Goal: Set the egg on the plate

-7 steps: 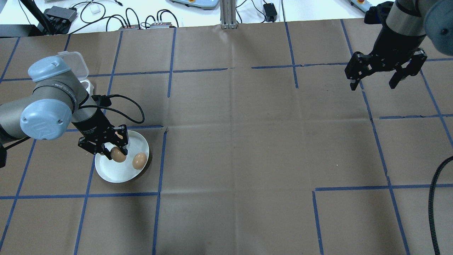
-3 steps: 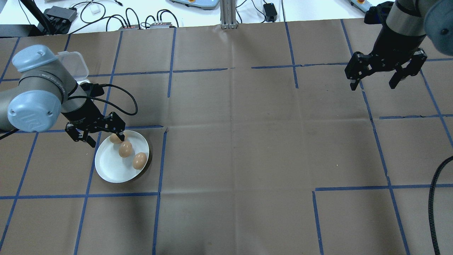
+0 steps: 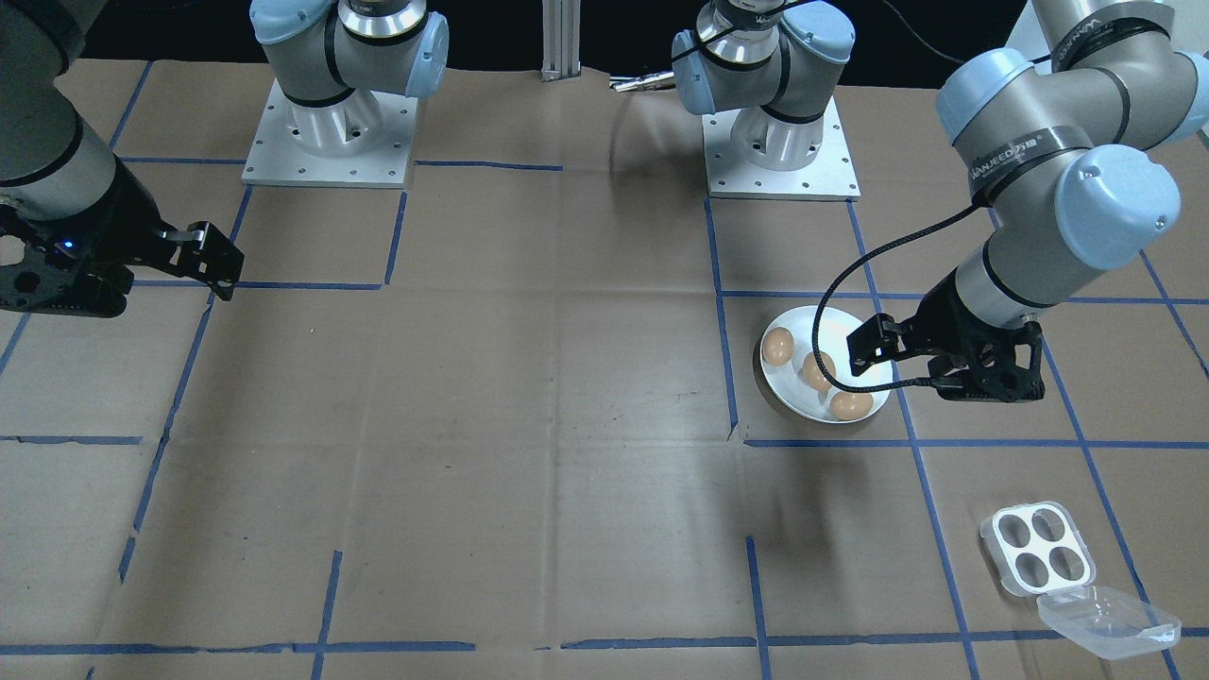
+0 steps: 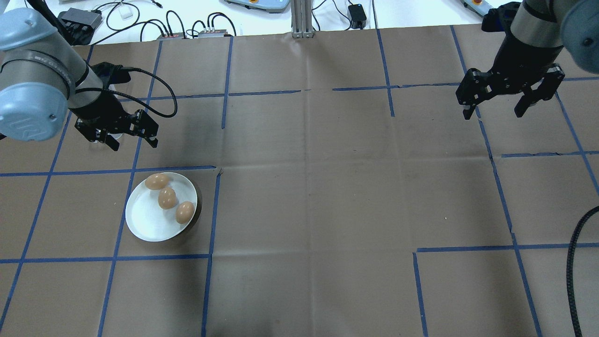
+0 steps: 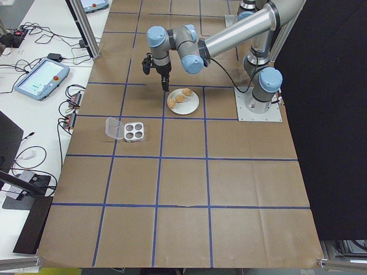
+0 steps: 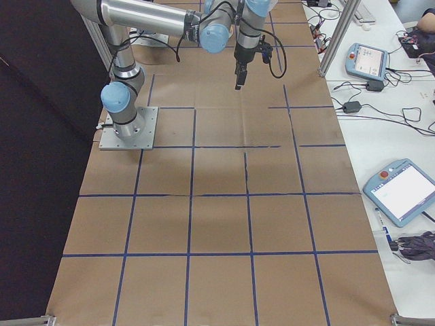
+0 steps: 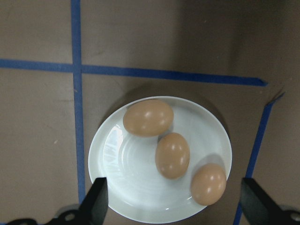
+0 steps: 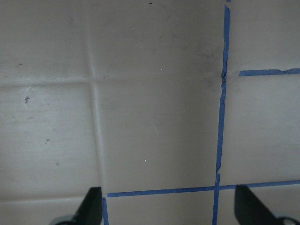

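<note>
The round white plate (image 4: 147, 224) lies at the table's left with three brown eggs on it in a row: one egg (image 4: 157, 181), a second egg (image 4: 167, 198) and a third egg (image 4: 185, 212). My left gripper (image 4: 125, 135) hangs open and empty above the table, beyond the plate's far side. In the left wrist view the plate (image 7: 122, 173) and the eggs (image 7: 172, 155) lie below, between the spread fingertips (image 7: 98, 206). In the front view the plate (image 3: 801, 326) sits beside the left gripper (image 3: 935, 368). My right gripper (image 4: 510, 100) stands open and empty at the far right.
A small white four-hole egg tray (image 3: 1037, 548) with its clear lid (image 3: 1105, 621) open lies beyond the plate, its holes empty. Blue tape lines cross the brown table. Cables and boxes lie past the far edge. The right wrist view shows bare table.
The left gripper let go of the egg onto the plate, opened, then rose and drew back toward the far left. Three eggs now show on the plate. The right arm stayed still.
</note>
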You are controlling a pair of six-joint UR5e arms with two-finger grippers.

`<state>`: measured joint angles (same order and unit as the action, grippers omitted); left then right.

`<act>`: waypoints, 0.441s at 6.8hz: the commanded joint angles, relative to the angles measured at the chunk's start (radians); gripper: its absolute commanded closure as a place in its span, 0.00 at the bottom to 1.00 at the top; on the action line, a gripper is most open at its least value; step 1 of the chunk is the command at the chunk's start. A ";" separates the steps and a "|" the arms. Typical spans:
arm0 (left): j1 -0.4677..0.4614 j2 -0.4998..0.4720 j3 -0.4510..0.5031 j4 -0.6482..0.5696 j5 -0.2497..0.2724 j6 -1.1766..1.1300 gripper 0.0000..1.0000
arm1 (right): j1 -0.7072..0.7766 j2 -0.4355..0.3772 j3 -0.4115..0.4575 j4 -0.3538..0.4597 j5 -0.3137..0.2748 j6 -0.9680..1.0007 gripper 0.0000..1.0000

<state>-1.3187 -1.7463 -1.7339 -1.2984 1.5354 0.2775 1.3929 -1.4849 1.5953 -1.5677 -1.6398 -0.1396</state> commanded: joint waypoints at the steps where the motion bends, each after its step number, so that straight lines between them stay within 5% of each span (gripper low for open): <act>1: -0.113 -0.001 0.115 -0.015 0.003 -0.157 0.01 | 0.000 0.000 0.000 0.000 0.000 0.000 0.00; 3: -0.238 -0.001 0.157 -0.030 0.003 -0.315 0.00 | 0.000 0.000 0.000 0.000 0.000 0.000 0.00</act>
<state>-1.4862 -1.7483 -1.6007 -1.3195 1.5378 0.0545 1.3928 -1.4849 1.5953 -1.5678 -1.6398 -0.1396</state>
